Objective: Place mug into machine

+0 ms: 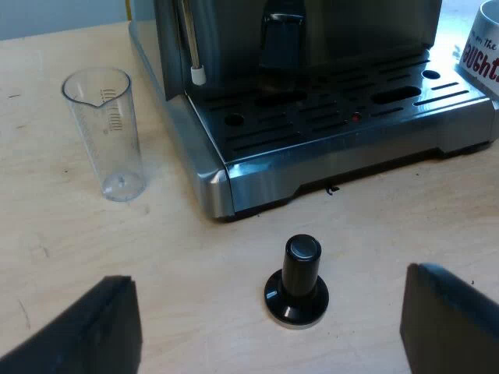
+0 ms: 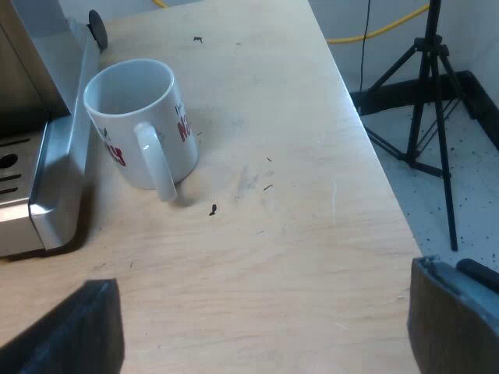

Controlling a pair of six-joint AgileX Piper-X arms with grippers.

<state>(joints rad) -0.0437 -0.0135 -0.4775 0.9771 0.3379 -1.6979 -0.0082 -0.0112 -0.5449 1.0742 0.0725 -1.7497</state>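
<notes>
Pale wood makes up the counter (image 1: 62, 249), scuffed and dotted with a few dark specks. From the left wrist view, the left gripper (image 1: 267, 276) hangs released, its two fingers spread wide over the bare counter. Just ahead of it, between the fingers, stands one tamper (image 1: 300, 280) with a black knob, upright. Beyond the tamper is one espresso machine (image 1: 312, 117), its slotted steel drip tray facing the gripper and a steam wand (image 1: 191, 47) with a white tip hanging at one side. One clear measuring glass (image 1: 105, 132) stands upright on the counter near the machine's corner, apart from it.

One white mug (image 1: 483, 47) with red lettering shows past the far end of the tray. From the right wrist view, the same mug stands upright on the counter, close beside the machine's side and off the tray, handle turned toward the right gripper (image 2: 261, 276). That gripper is also released, fingers well apart, and the mug sits ahead of it, untouched.

Past the counter's edge, this view takes in a speckled grey floor (image 2: 468, 179), one black tripod (image 2: 429, 93) and a yellow cable (image 2: 382, 31).
</notes>
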